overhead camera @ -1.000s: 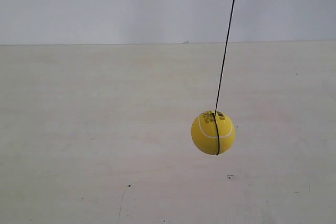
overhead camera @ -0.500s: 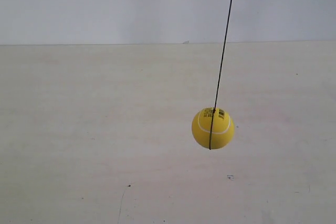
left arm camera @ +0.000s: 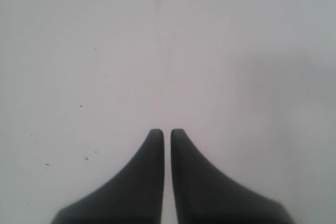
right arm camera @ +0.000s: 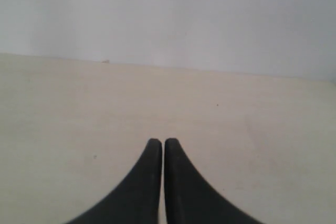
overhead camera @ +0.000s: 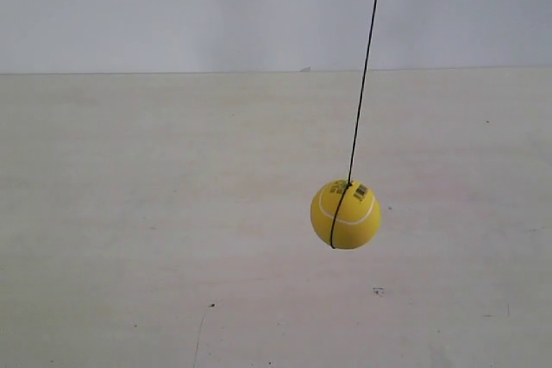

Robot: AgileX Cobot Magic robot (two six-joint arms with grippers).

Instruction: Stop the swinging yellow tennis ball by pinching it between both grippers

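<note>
The yellow tennis ball (overhead camera: 345, 214) hangs in the air over the pale table on a thin dark string (overhead camera: 365, 66) that runs up out of the exterior view's top. A white seam, a black band and a small barcode-like label show on it. Neither arm appears in the exterior view. In the left wrist view my left gripper (left arm camera: 167, 131) is shut with nothing between its black fingers, over a plain pale surface. In the right wrist view my right gripper (right arm camera: 163, 141) is shut and empty too, above the table. The ball shows in neither wrist view.
The pale wooden table (overhead camera: 129, 239) fills the lower part of the exterior view and meets a light grey wall (overhead camera: 172, 6) at the back. A few small dark specks (overhead camera: 378, 290) mark the tabletop.
The ball has drifted slightly toward the exterior view's left and turned a little on its string, the black band moving leftward. No gripper has come into the exterior view.
</note>
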